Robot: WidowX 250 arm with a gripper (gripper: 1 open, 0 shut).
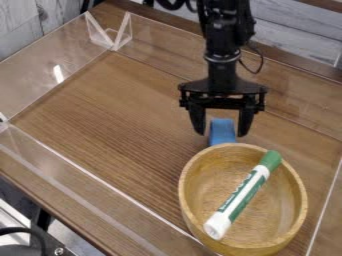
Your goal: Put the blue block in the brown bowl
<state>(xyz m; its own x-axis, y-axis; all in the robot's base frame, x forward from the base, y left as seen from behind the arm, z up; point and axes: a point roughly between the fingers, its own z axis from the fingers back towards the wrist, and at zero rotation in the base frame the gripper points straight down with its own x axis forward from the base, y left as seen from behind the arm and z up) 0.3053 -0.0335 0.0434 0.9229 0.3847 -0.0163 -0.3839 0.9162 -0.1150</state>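
Observation:
The small blue block (221, 134) lies flat on the wooden table just beyond the rim of the brown bowl (195, 196). My black gripper (222, 124) points straight down over the block and stands open. One finger is left of the block and the other right of it, with the tips low around its far end. The near part of the block still shows between the fingers. I cannot tell whether the fingers touch the block. The bowl sits at the lower right and holds a white marker with a green cap (246, 190).
Clear acrylic walls (54, 70) border the table on the left and front. A small clear triangular stand (107, 33) sits at the far left corner. Bare wood spreads to the left of the gripper.

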